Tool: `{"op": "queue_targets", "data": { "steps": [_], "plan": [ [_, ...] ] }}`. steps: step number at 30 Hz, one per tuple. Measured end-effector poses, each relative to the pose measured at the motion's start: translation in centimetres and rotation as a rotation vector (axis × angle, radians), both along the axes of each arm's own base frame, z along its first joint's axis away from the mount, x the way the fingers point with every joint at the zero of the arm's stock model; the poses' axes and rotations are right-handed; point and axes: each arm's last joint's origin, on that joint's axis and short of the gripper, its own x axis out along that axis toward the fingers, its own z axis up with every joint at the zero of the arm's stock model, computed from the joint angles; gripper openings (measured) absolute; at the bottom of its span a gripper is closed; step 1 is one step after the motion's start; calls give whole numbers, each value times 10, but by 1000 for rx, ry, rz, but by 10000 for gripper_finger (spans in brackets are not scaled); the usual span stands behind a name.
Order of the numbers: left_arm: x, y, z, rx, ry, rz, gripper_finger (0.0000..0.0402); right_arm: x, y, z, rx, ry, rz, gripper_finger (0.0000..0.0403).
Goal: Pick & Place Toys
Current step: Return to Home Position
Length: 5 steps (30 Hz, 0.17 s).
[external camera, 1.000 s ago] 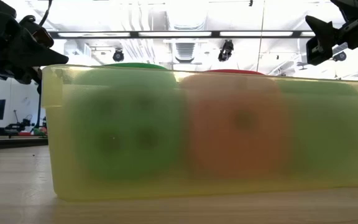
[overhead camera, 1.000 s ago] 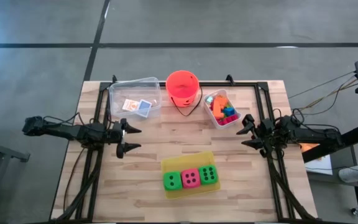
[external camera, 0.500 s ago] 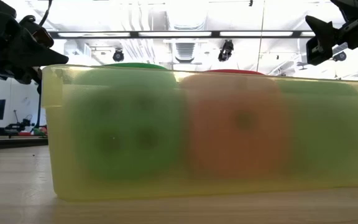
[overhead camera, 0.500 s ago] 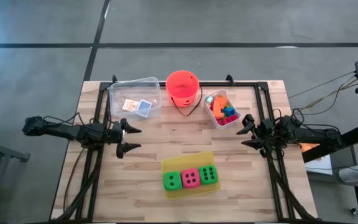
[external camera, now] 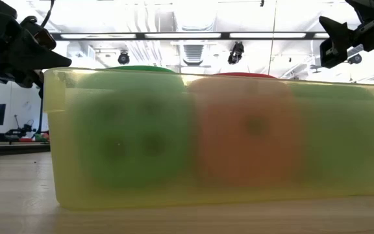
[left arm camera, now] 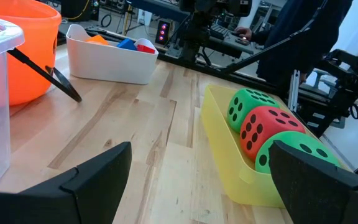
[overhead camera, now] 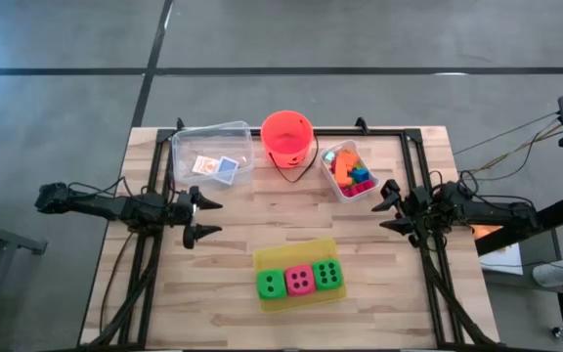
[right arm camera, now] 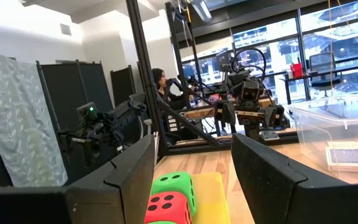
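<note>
Toys all binned, as far as the high view shows. Green die (overhead camera: 271,285), pink die (overhead camera: 300,280) and second green die (overhead camera: 327,275) sit side by side in the yellow tray (overhead camera: 296,251), on the half of the desk (overhead camera: 213,293) away from the bins. The row's long axis runs across the desk from arm to arm, slightly skewed. Bricks (overhead camera: 352,168) are heaped in the white bin (overhead camera: 331,185). Two cards (overhead camera: 204,165) lie flat in the clear bin (overhead camera: 186,147). The bucket (overhead camera: 287,137) stands between the two bins.

Left gripper (overhead camera: 213,217) hovers at the left side, just beside the clear bin. Its jaws are spread, with nothing between them. Right gripper (overhead camera: 387,206) hovers at the right side, just beside the white bin, jaws likewise spread and bare. Both point inward across the desk toward each other.

Key relation: the tray of dice lies inward of both jaws and off to one side, on the side away from the bins, about equally far from each arm. Neither arm is clearly nearer.

Judgement: no loose toy shows on bare wood, so sorting looks finished and only the retreat to rest is left. Each arm should back out along its own line. The nearest obstacle on each side is the neighbouring bin.
</note>
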Motion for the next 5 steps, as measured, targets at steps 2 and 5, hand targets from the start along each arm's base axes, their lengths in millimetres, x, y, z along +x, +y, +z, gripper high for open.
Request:
{"op": "queue_targets", "data": {
  "steps": [2, 5],
  "plan": [
    [0, 0, 0, 0, 0, 0, 365, 0, 0, 0, 0, 0, 0, 207],
    [0, 0, 0, 0, 1, 0, 365, 0, 0, 0, 0, 0, 0, 207]
  ]
}}
